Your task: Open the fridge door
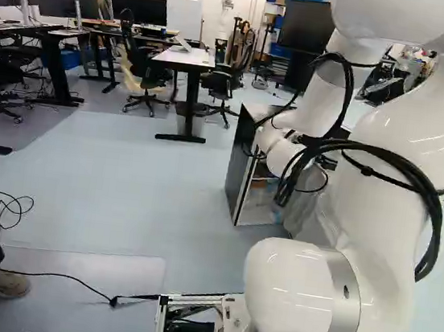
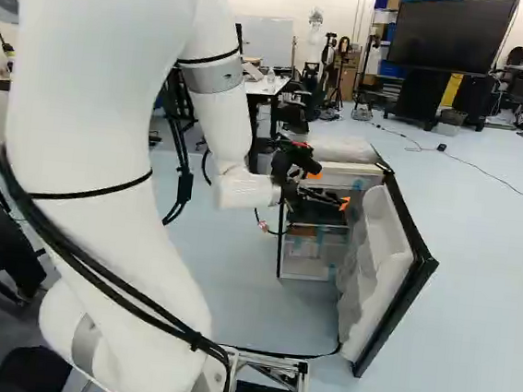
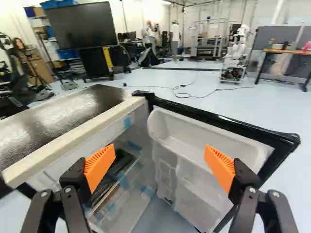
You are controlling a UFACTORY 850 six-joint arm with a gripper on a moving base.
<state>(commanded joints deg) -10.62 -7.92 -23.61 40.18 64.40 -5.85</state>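
Wrist view | gripper (image 2: 329, 190) spread wide; fridge door (image 3: 194, 133) swung open | left base view | arm (image 1: 394, 147) hides gripper

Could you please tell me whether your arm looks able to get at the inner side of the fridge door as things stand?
Probably yes: the fridge door stands well open, its shelved inner side is exposed near the open pincer, and nothing visible blocks the way.

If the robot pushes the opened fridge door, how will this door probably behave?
The fridge door will likely swing, not slide, since one side joins the cabinet. It should move as one stiff piece, as its black frame looks straight. Its white bins look like thin plastic and may flex.
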